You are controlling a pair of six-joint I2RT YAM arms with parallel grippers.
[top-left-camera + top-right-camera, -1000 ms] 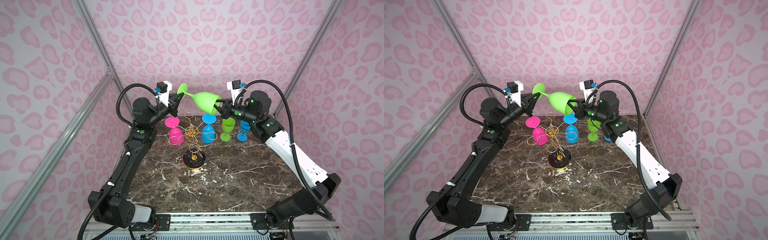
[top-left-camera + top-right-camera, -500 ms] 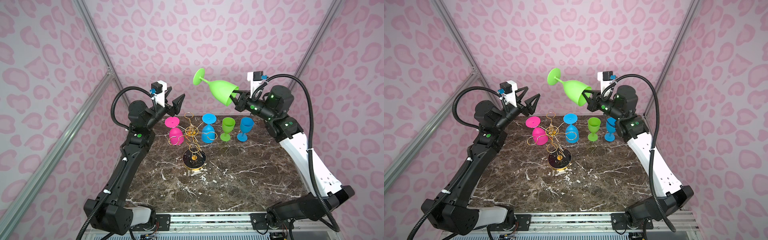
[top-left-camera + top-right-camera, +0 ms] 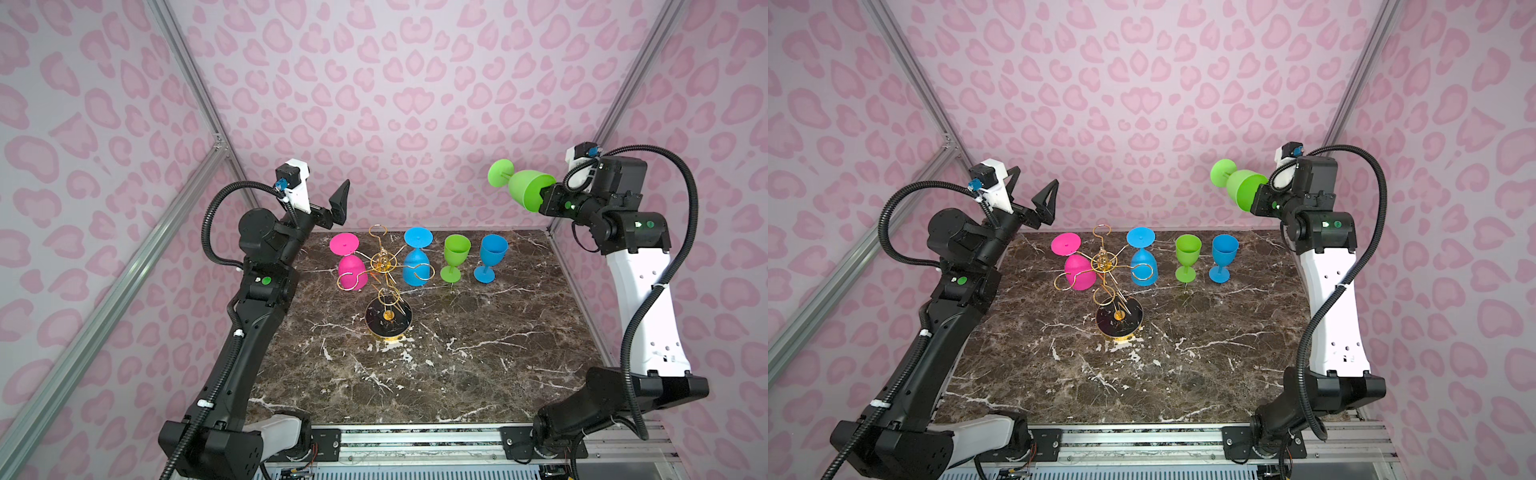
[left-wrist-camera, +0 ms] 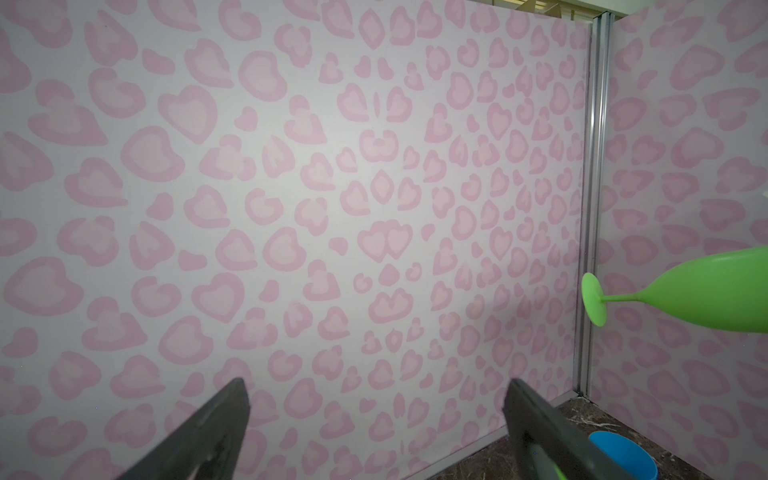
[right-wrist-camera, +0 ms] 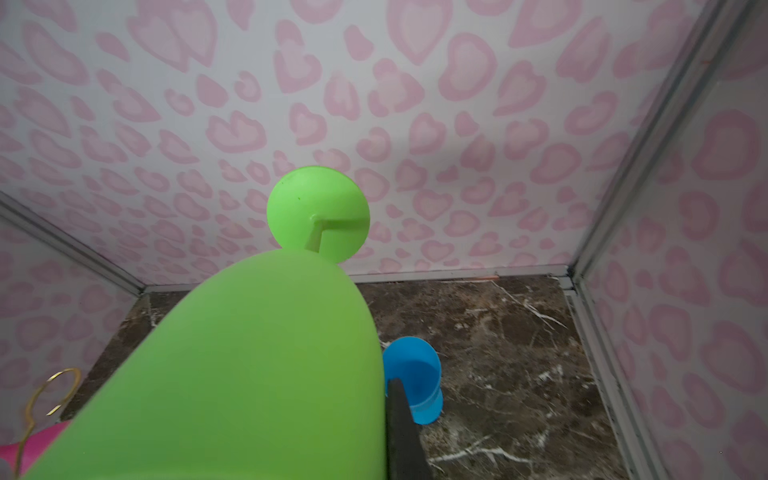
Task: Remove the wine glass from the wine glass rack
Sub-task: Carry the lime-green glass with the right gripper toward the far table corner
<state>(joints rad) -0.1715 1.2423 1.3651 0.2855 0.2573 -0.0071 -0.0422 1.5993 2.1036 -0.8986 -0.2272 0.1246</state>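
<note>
So the whole thing sits in a booth with pink heart-print walls [image 3: 415, 83] and a dark marble table [image 3: 457, 374]. The wine glass rack and two upright glasses stand between the two arms.

The left gripper [image 3: 1032, 189] is up high near the back left with its jaws spread wide and nothing in them. The right gripper [image 3: 544, 197] is clamped on the rim of the green wine glass [image 3: 525, 189], up in the air over the back right corner of the table and well apart from the wine glass rack [image 3: 384, 266].

The rack is thin gold wire with looped arms on a round black base. A pink glass [image 3: 352, 272] and a blue glass [image 3: 417, 266] hang from it upside down. To the right of it, a smaller green glass [image 3: 455, 253] and another blue one [image 3: 492, 253] stand upright side by side on the marble.

The held glass is plain bright green: fat bowl, thin stem, flat round foot. It lies pretty much sideways, long axis running across the booth, mouth at the gripper, foot pointing toward the middle and tipped slightly up.
</note>
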